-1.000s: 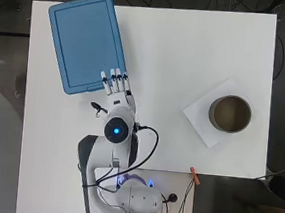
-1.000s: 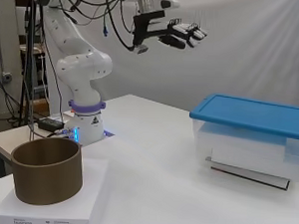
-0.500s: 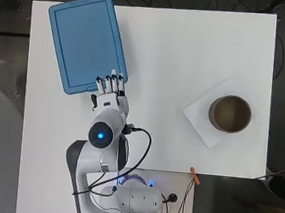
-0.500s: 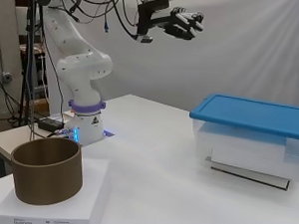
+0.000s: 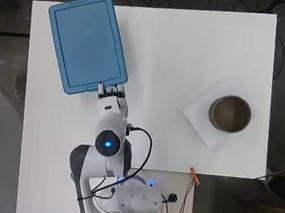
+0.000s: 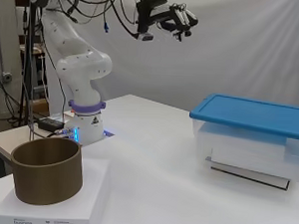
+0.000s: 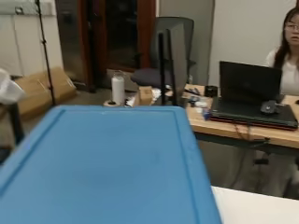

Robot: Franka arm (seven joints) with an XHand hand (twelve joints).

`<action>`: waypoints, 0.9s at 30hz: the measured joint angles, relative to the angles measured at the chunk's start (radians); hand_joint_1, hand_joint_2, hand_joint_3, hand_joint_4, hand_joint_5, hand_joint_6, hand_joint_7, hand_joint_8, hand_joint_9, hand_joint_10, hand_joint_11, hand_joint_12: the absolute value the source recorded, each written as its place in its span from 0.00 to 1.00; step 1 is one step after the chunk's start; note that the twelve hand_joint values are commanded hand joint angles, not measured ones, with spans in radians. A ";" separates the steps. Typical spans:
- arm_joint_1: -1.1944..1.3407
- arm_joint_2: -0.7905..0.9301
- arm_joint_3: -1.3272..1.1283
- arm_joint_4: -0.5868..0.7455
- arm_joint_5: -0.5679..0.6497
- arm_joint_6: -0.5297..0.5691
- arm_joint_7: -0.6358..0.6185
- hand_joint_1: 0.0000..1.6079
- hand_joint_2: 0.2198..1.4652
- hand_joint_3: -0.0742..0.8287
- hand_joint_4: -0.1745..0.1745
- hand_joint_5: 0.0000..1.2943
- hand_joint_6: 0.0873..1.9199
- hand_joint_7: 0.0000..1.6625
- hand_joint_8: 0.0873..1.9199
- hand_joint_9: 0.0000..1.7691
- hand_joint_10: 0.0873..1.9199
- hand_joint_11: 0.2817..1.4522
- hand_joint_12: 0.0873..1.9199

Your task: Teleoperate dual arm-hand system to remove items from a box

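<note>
Fingers (image 5: 112, 90) mostly curled, holding nothing; hand (image 6: 179, 18) high in the air near the box (image 6: 250, 141) edge. Box lid (image 5: 87, 42) on, at bench (image 5: 186, 65) far corner.

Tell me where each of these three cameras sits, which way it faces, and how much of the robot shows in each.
Overhead view: above the table, looking straight down; shows arm, hand, blue lid, brown cylinder.
Side view: across the table; arm at left, hand raised high, lidded box at right.
Wrist view: on the wrist, facing over the blue lid into the room; no robot shows.
All three share the lid.
</note>
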 joint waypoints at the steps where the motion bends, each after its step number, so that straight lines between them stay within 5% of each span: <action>1: 0.008 -0.001 -0.033 -0.014 0.050 0.015 -0.044 0.52 0.84 0.09 0.91 0.73 1.00 0.80 1.00 0.84 1.00 0.80 0.95; 2: 0.023 0.004 -0.080 -0.020 0.113 0.018 -0.093 0.40 0.82 0.08 0.96 0.75 1.00 0.80 1.00 0.84 1.00 0.80 0.95; 4: 0.072 0.054 -0.221 0.006 0.265 -0.061 -0.209 0.35 0.79 0.08 0.99 0.77 1.00 0.80 1.00 0.84 1.00 0.79 0.97; 5: 0.089 0.098 -0.286 0.027 0.325 -0.136 -0.255 0.22 0.74 0.07 0.88 0.57 0.69 0.64 0.71 0.68 0.73 0.58 0.71; 6: 0.102 0.197 -0.390 0.061 0.431 -0.309 -0.324 0.12 0.60 0.05 0.77 0.33 0.37 0.38 0.39 0.41 0.41 0.34 0.42; 8: 0.105 0.357 -0.499 0.086 0.559 -0.600 -0.365 0.03 0.44 0.07 0.69 0.09 0.06 0.10 0.06 0.13 0.08 0.13 0.10; 12: 0.095 0.553 -0.485 0.111 0.537 -1.047 -0.288 0.03 0.42 0.09 0.66 0.00 0.00 0.00 0.00 0.04 0.00 0.07 0.00; 14: 0.087 0.540 -0.411 0.125 0.443 -1.097 -0.236 0.04 0.44 0.10 0.64 0.00 0.00 0.00 0.00 0.04 0.00 0.06 0.00; 16: 0.080 0.489 -0.342 0.138 0.359 -1.025 -0.185 0.04 0.45 0.10 0.62 0.00 0.00 0.00 0.00 0.04 0.00 0.06 0.00; 22: 0.056 0.286 -0.084 0.166 0.046 -0.390 0.040 0.07 0.44 0.09 0.57 0.00 0.00 0.00 0.00 0.04 0.00 0.05 0.00; 25: 0.054 0.220 0.023 0.118 -0.063 -0.169 0.157 0.15 0.45 0.08 0.56 0.03 0.00 0.01 0.00 0.07 0.00 0.07 0.00; 26: 0.054 0.204 0.044 0.077 -0.077 -0.099 0.180 0.31 0.59 0.10 0.73 0.22 0.23 0.14 0.30 0.22 0.31 0.20 0.25; 27: 0.055 0.189 0.051 0.032 -0.079 -0.034 0.184 0.48 0.67 0.09 0.85 0.39 0.56 0.35 0.61 0.45 0.62 0.44 0.56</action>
